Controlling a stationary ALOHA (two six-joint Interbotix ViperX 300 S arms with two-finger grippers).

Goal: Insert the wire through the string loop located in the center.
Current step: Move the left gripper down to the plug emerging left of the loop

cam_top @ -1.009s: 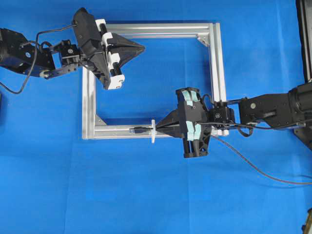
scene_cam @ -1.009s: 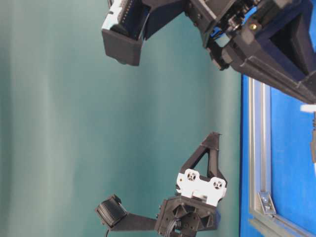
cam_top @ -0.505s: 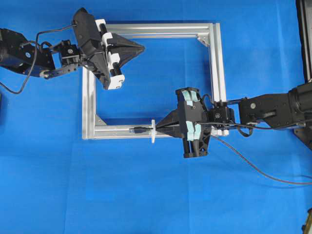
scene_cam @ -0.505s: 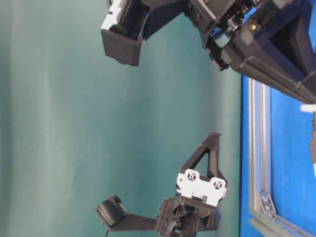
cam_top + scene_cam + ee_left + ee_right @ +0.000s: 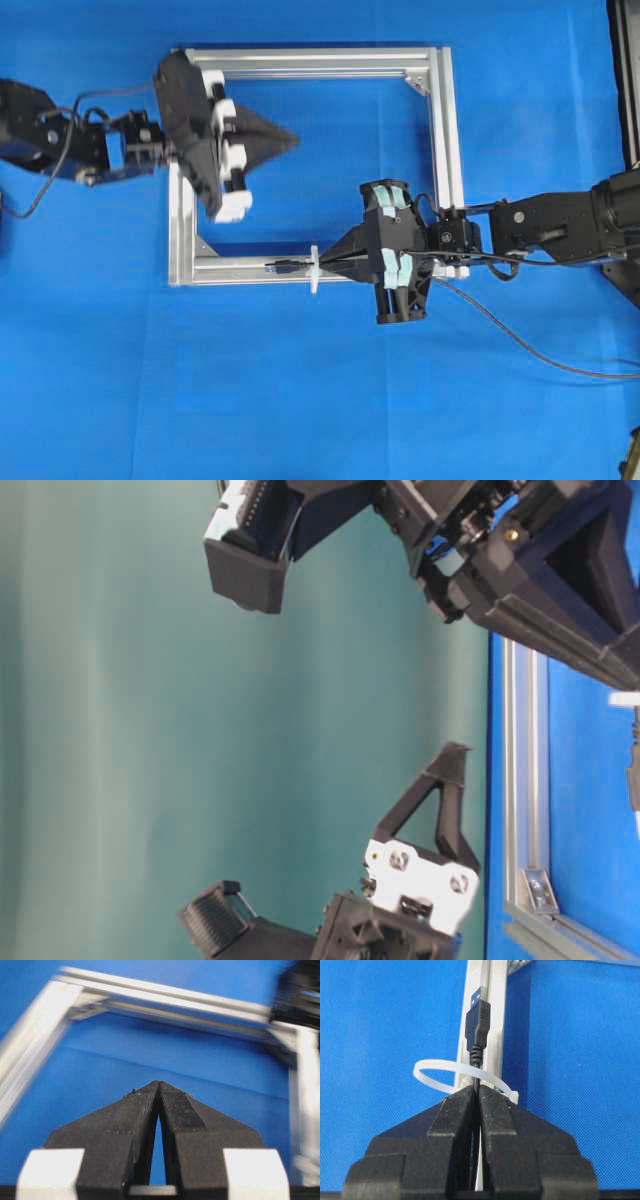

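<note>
In the right wrist view, the right gripper point(image 5: 476, 1091) pinches the one wire point(image 5: 477, 1025), whose unmarked plug has passed through the single string loop point(image 5: 434, 1067) over the frame point(image 5: 496, 1010), while the left gripper point(image 5: 288, 140), pressed together, holds nothing.

Two black arms on show. The left gripper point(image 5: 285, 140) carries matte black wedge-shaped fingers point(image 5: 145, 1110) with a fine ribbed texture, backed by white blocks and a white plate with screw holes. The right gripper point(image 5: 340, 262) has the same black wedge fingers point(image 5: 460, 1110), but pale teal blocks behind them. Thin black cables loop over both wrists, with small screws dotting the dark housings.
</note>
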